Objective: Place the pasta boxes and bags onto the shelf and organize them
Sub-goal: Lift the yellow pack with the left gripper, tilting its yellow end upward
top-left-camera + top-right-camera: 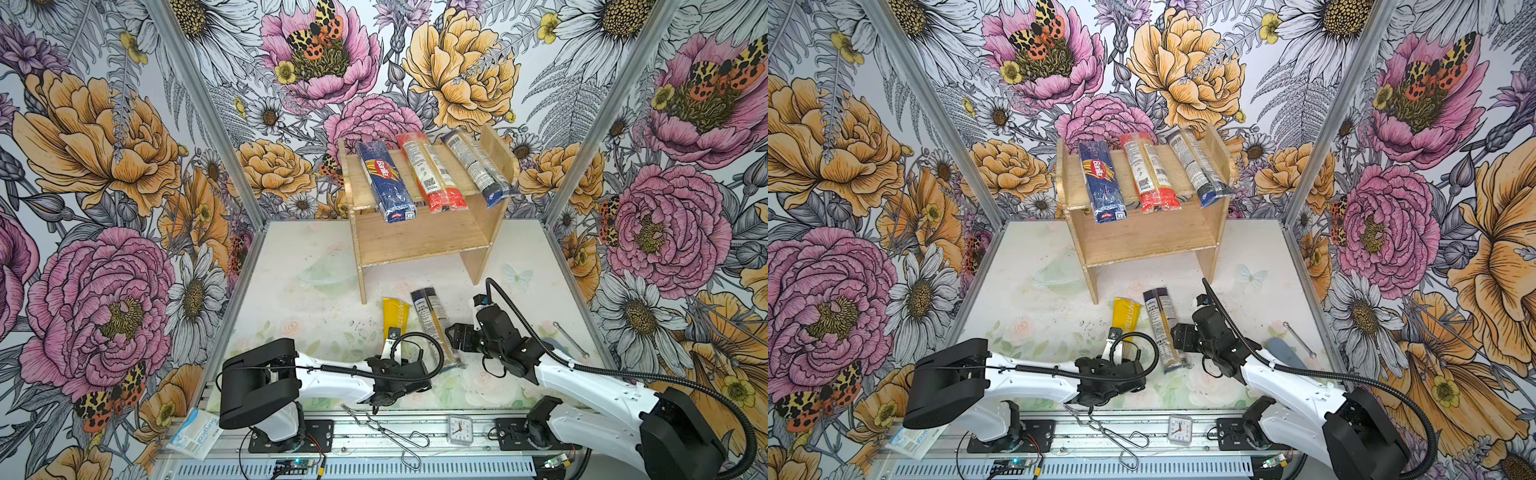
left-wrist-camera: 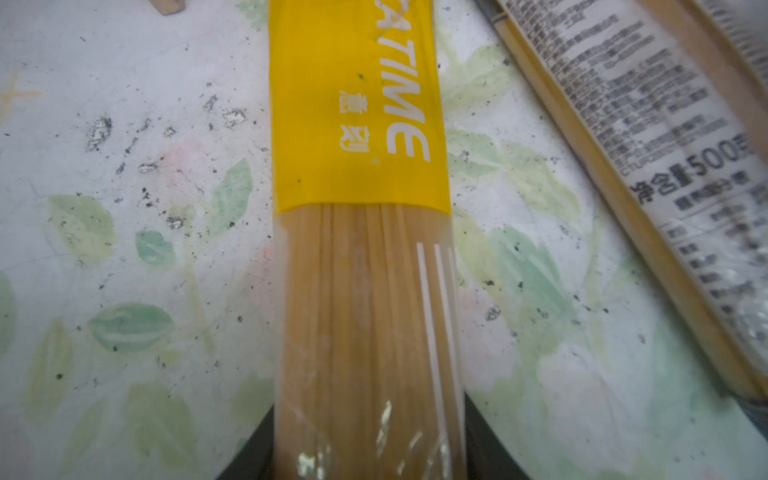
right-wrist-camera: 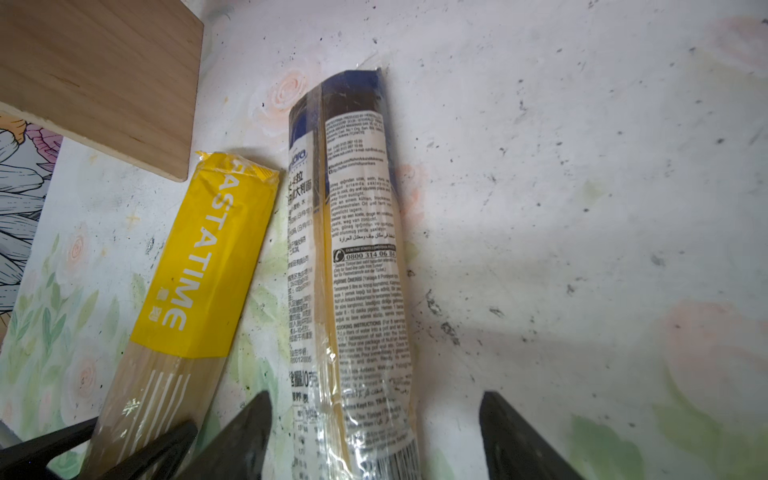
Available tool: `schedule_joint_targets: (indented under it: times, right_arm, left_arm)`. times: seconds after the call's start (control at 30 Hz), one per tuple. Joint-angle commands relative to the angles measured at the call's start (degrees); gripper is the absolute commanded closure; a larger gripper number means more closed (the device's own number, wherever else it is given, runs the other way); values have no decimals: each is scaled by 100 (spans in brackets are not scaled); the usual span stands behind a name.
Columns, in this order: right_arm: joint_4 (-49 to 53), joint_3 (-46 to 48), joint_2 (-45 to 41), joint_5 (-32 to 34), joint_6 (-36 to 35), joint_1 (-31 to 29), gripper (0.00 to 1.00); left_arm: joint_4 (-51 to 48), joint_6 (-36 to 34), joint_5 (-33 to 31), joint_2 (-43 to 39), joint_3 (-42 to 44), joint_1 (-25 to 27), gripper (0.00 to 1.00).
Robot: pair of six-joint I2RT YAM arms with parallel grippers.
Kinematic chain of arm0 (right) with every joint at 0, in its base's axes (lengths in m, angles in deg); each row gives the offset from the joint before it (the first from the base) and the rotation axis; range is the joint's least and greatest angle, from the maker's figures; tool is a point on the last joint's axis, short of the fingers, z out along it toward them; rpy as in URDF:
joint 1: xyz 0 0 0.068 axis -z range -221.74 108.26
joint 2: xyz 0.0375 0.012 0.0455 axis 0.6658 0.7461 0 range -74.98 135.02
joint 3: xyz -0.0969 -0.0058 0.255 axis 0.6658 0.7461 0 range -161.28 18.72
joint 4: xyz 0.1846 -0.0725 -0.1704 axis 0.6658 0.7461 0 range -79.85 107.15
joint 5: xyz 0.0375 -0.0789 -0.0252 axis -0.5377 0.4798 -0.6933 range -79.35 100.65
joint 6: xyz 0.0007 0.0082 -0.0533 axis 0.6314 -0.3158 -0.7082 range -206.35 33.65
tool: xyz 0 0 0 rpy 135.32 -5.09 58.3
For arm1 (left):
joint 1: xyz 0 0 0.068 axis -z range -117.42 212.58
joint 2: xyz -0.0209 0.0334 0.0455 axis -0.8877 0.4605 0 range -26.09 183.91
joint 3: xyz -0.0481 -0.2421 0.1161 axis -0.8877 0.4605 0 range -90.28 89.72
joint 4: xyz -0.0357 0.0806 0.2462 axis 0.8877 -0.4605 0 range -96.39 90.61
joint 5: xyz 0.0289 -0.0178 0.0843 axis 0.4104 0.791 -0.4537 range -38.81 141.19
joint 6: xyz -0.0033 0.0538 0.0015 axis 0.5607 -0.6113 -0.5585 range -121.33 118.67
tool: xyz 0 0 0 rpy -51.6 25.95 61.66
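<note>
Left end effector [image 2: 370,453] pinches one yellow pack [image 2: 353,124]; right end effector [image 3: 374,440] spread; three packs [image 1: 384,183] [image 1: 428,174] [image 1: 478,166] on shelf [image 1: 415,241]

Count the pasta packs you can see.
5. Three lie on the shelf, top board: Barilla pack, red-ended pack, dark-ended pack. Two lie on the table before it: yellow pack and clear pack. None seems hidden.

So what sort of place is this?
Probably a robot test booth, not a kitchen: two robot arms mounted on a metal rail, inside metal-framed walls covered in flower wallpaper.
</note>
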Motion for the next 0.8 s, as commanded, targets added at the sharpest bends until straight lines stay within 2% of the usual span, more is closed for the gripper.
schedule_joint_targets:
  times: [0.0, 0.23, 0.43, 0.6, 0.77]
  right_arm:
    - [33, -302, 2, 83, -82, -18, 20]
    - [41, -743, 637, 121, -421, 26, 20]
    - [28, -991, 1071, 67, -575, 116, 20]
    - [16, -1016, 1191, 122, -551, 132, 20]
    - [16, -954, 1205, 174, -487, 132, 20]
  left_arm:
    - [-120, -233, -9, -456, -88, 25, 100]
    - [-323, -429, -185, -1384, -24, 25, 100]
    - [-315, 17, -472, -1987, 513, 25, 100]
    - [-295, 267, -505, -1860, 732, 25, 100]
    - [-297, -80, -539, -1564, 448, 17, 100]
